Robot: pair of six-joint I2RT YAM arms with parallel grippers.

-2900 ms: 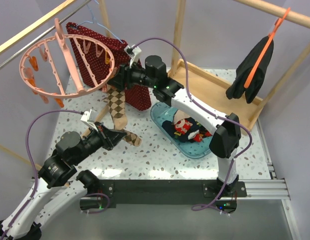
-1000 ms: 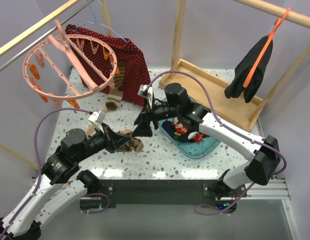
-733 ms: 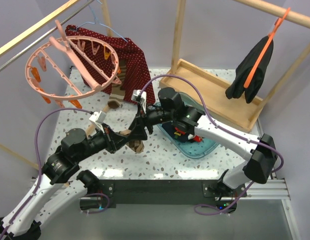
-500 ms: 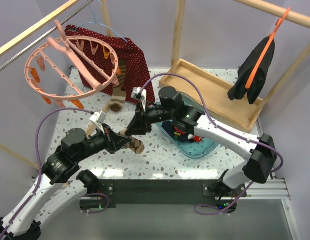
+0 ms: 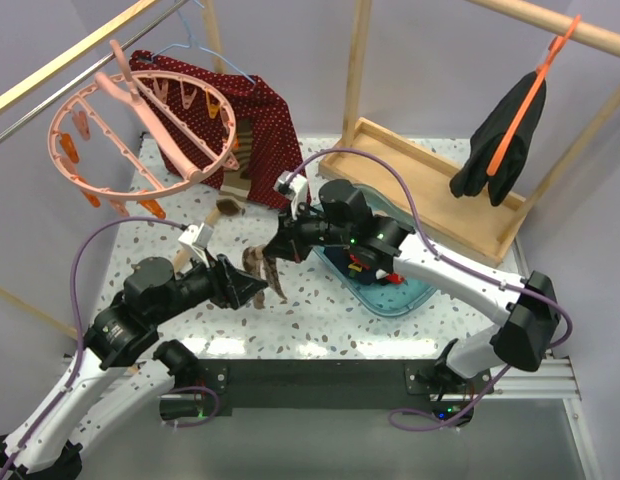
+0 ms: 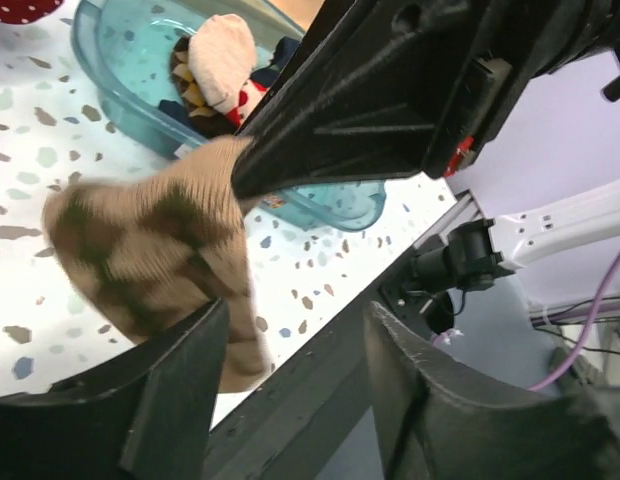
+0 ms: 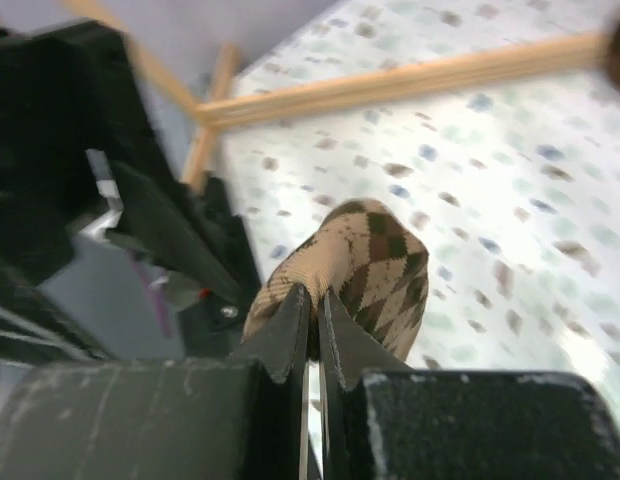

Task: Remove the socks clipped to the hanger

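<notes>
In the top view, at centre frame, the right gripper [image 5: 275,250] was pinched shut on the brown argyle sock [image 5: 260,270], which dangled above the table. Just lower left, the left gripper [image 5: 252,290] stood open, holding nothing. The pink hanger [image 5: 140,130] hung upper left, with a second brown sock [image 5: 233,175] at its rim.

In the left wrist view, the sock [image 6: 150,250] hung mid-left, above the parted fingers [image 6: 180,400].

In the right wrist view, the jaws gripped only the sock's [image 7: 375,255] edge. With so thin a bite, a slow lift clear and then a gentle carry to the teal tub [image 5: 410,295] looked wisest.

Pale lilac walls [image 5: 430,70] close in a white speckled counter [image 5: 320,310], with bare wooden rails [image 5: 60,60] crossing overhead, a shallow wooden tray [image 5: 420,175] at its far right corner and grey floor [image 5: 390,450] below its near edge.
</notes>
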